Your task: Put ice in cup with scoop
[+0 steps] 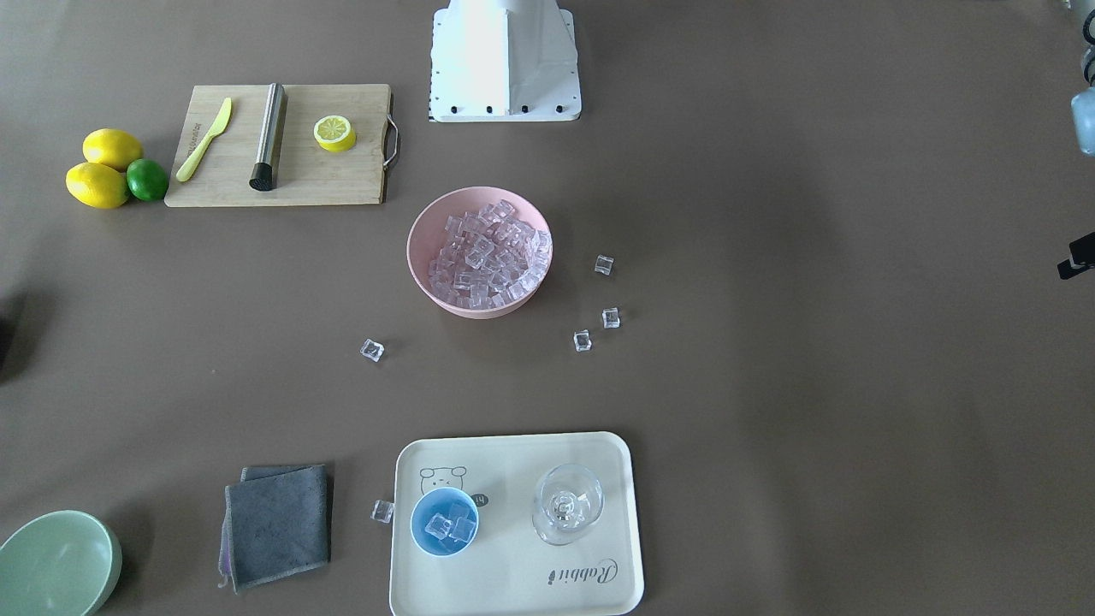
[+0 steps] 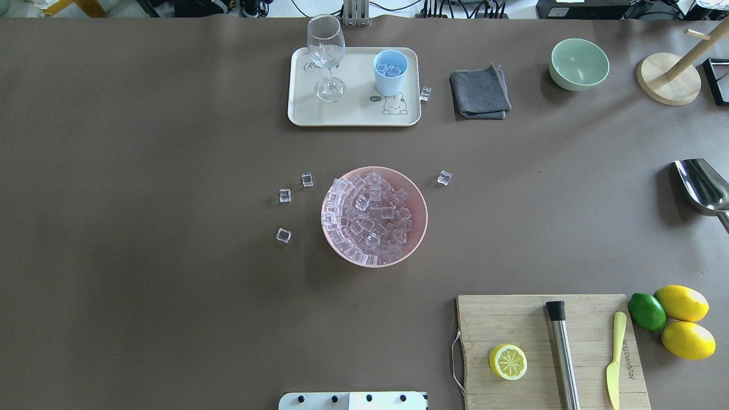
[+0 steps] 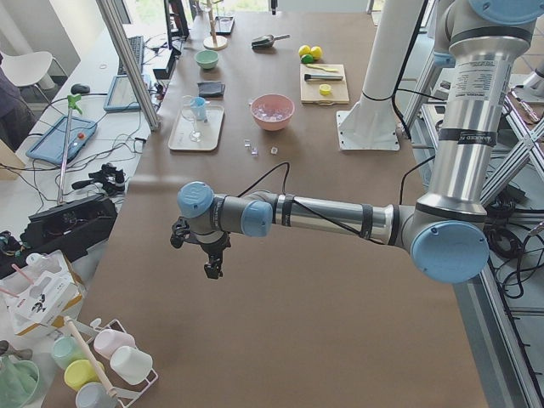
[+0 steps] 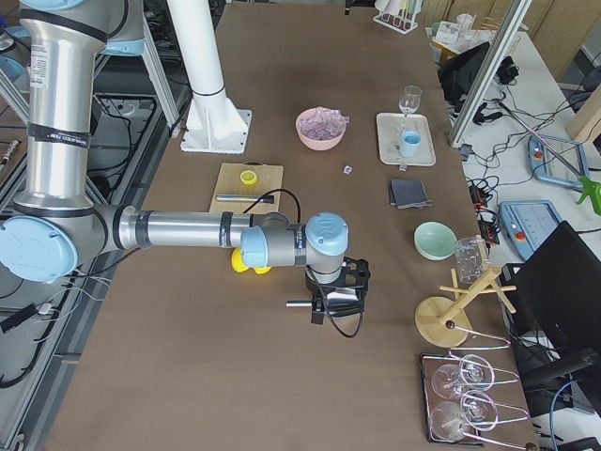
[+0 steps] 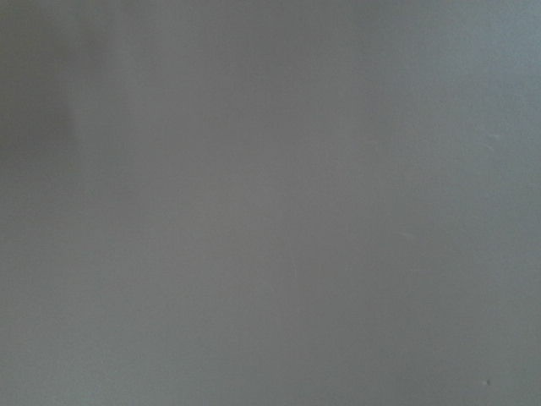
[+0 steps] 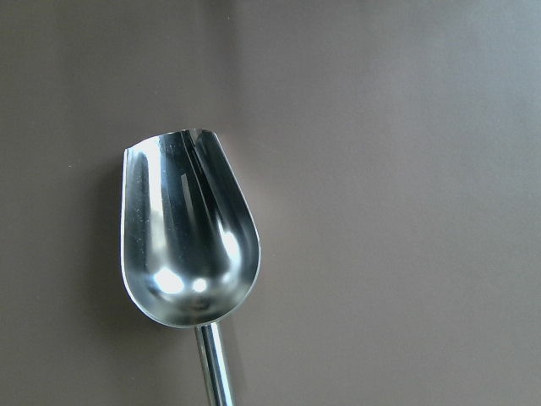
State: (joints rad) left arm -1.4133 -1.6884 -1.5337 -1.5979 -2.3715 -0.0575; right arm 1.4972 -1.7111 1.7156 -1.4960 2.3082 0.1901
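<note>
Silver scoop (image 6: 188,233), bowl empty, lying just beneath right jaws

A wooden cutting board (image 2: 512,319) carries a half lemon (image 2: 508,361), a steel cylinder (image 2: 562,353) with a black end and a yellow-green knife (image 2: 615,359). Two lemons (image 2: 682,303) and a lime (image 2: 646,311) lie together just beside it. A pink bowl (image 2: 420,223) stands mid-table. Farther off are a cream tray (image 2: 353,111) bearing an upright stemmed glass (image 2: 326,57), a folded grey cloth (image 2: 479,91) and a pale green bowl (image 2: 578,64).
</note>
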